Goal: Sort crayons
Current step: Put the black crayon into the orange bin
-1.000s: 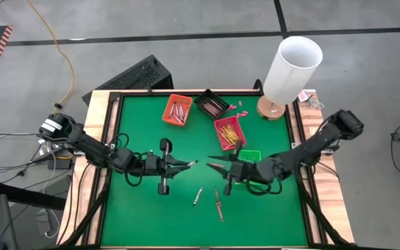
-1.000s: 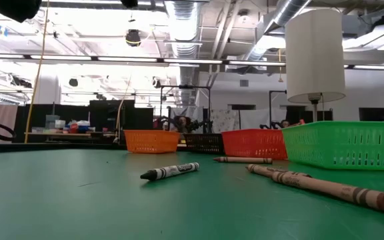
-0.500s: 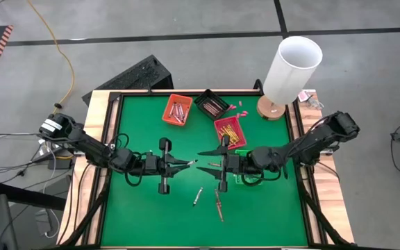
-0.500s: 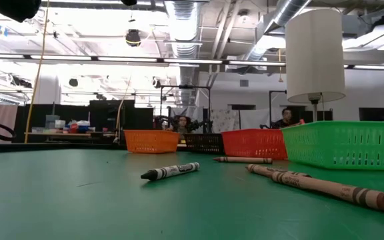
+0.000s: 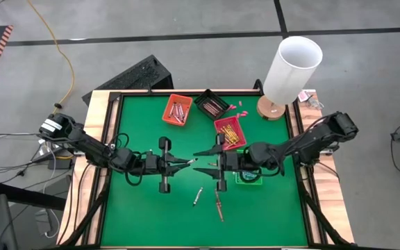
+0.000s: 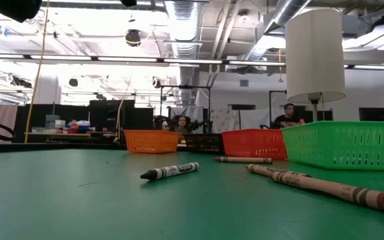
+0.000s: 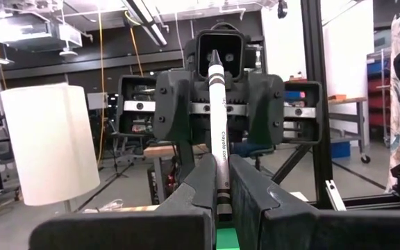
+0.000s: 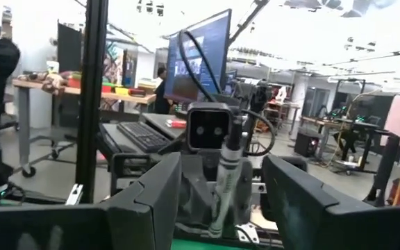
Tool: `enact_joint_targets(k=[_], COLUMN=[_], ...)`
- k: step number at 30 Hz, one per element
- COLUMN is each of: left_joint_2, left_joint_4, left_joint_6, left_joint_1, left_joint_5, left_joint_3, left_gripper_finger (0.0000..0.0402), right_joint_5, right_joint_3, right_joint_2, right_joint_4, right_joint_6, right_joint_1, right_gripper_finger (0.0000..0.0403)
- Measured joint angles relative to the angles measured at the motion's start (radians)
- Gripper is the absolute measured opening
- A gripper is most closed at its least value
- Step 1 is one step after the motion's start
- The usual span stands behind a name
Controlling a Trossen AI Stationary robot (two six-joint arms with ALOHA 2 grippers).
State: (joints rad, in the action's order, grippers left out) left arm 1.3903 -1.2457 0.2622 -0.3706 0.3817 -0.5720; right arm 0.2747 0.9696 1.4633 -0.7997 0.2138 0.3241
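High view: at frame centre, the left gripper (image 5: pixel 186 163) and right gripper (image 5: pixel 203 152) meet tip to tip above the green table (image 5: pixel 137 215); two loose crayons (image 5: pixel 218 205) lie below centre.

Low view: four crayons (image 6: pixel 171 171) rest from mid-frame to the right.

Left wrist view: narrow fingers clamp a white crayon (image 7: pixel 218 135) upright, centre frame.

Right wrist view: fingers (image 8: pixel 155 184) spread wide, that crayon between them.

Bright overhead lighting; near crayon (image 6: pixel 325 186) blurred.

Left pincer (image 7: pixel 221 182) fingers hide the crayon's (image 7: pixel 217 125) base.
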Motion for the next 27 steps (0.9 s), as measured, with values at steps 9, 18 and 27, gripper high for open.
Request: enact_joint_targets(k=[9,18,27], left_joint_2=[0.0,0.0,0.0], left_joint_4=[0.004,0.008,0.008], left_joint_6=[0.006,0.011,0.011], left_joint_1=[0.0,0.0,-0.001], left_joint_5=[0.005,0.005,-0.003], left_joint_3=[0.0,0.0,0.0], left_gripper_finger=[0.0006,0.0006,0.0006], right_joint_5=[-0.016,-0.007,-0.003], right_joint_3=[0.065,0.072,0.072], right_joint_2=[0.067,0.08,0.08], right_joint_4=[0.05,0.056,0.059], right_joint_6=[0.0,0.004,0.001], right_joint_1=[-0.02,-0.019,-0.019], right_gripper_finger=[0.0199,0.0101,0.001])
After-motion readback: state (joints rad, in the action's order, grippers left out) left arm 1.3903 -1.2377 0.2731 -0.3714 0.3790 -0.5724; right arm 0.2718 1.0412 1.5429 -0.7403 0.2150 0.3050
